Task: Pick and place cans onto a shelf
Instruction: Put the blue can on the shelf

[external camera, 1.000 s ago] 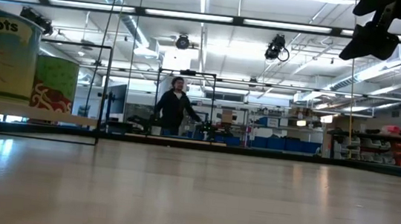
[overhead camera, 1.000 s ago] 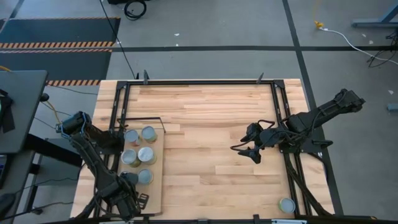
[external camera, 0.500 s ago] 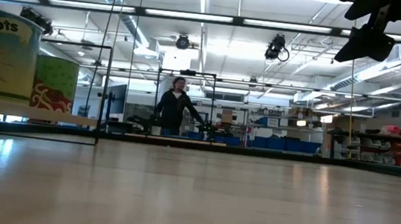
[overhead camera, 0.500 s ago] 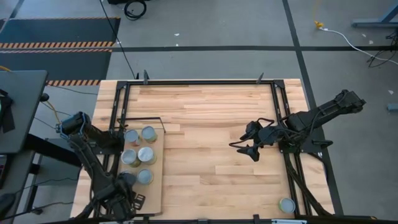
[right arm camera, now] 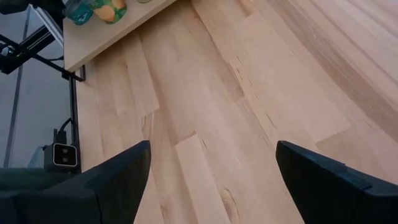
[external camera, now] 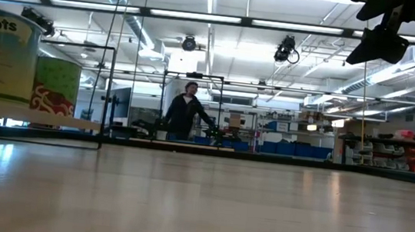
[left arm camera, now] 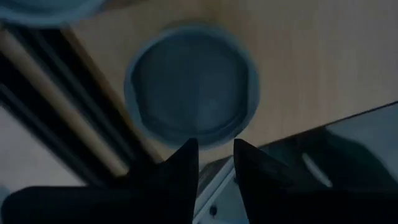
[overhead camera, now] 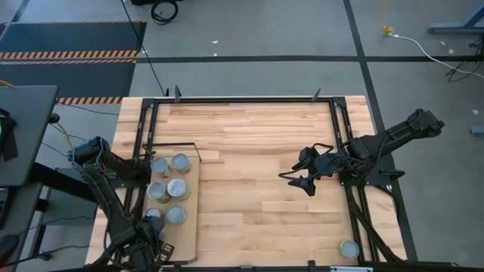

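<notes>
Several cans [overhead camera: 178,187] with silvery lids stand upright on the pale shelf [overhead camera: 189,234] at the table's left. In the low view two of them show on the shelf [external camera: 37,116]: a carrots can [external camera: 2,52] and a green one [external camera: 56,85]. One lone can [overhead camera: 349,249] stands at the near right corner. My left gripper [overhead camera: 147,243] hovers over the shelf's near left corner and points down. Its fingers [left arm camera: 214,158] stand a little apart with nothing between them, just short of a can lid [left arm camera: 193,87]. My right gripper [overhead camera: 299,181] hangs open over the table's middle right.
A black frame [overhead camera: 242,99] runs round the table, and a thin wire frame [overhead camera: 178,143] stands at the shelf's far end. Bare wood tabletop [right arm camera: 211,93] lies below my right gripper [right arm camera: 211,162]. A person [external camera: 184,114] stands far off in the room.
My left gripper has moved toward the table's left edge, away from the cans at the shelf's near end, and more of the nearest left can's lid shows now.
</notes>
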